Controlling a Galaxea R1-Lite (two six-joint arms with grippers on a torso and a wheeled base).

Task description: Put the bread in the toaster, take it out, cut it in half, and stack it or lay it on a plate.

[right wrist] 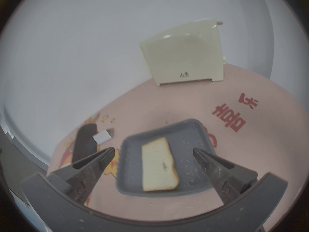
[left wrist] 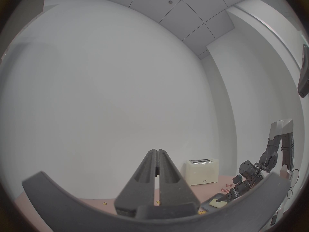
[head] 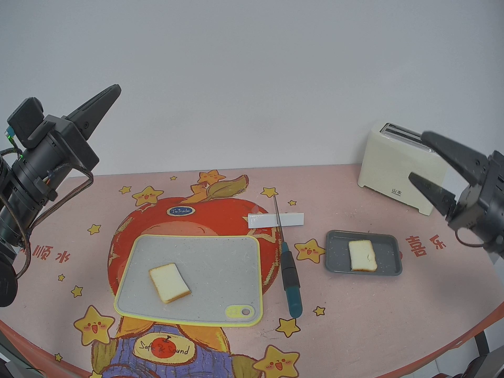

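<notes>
Bread: found two pale, thin-crusted halves, board half (head: 169,282) flat on cutting board (head: 220,269), plate half (head: 362,255) on grey plate (head: 336,255). Saw left gripper (left wrist: 157,152) pinched shut aloft, right gripper (right wrist: 153,150) spread wide over plate. Picked out crumbs (right wrist: 190,169) via right wrist view, knife (head: 289,276) via head view.

Table (head: 367,321): board (head: 220,261), knife (head: 288,271), tray (head: 336,253), toaster (head: 394,171).

I am viewing a glossy, smooth cream toaster (right wrist: 185,53), a matt grey tray (right wrist: 193,137) flecked with crumbs, a matt speckled board (head: 220,269), a knife (head: 287,269) with metal blade and smooth plastic handle, and porous bread (right wrist: 159,168).
</notes>
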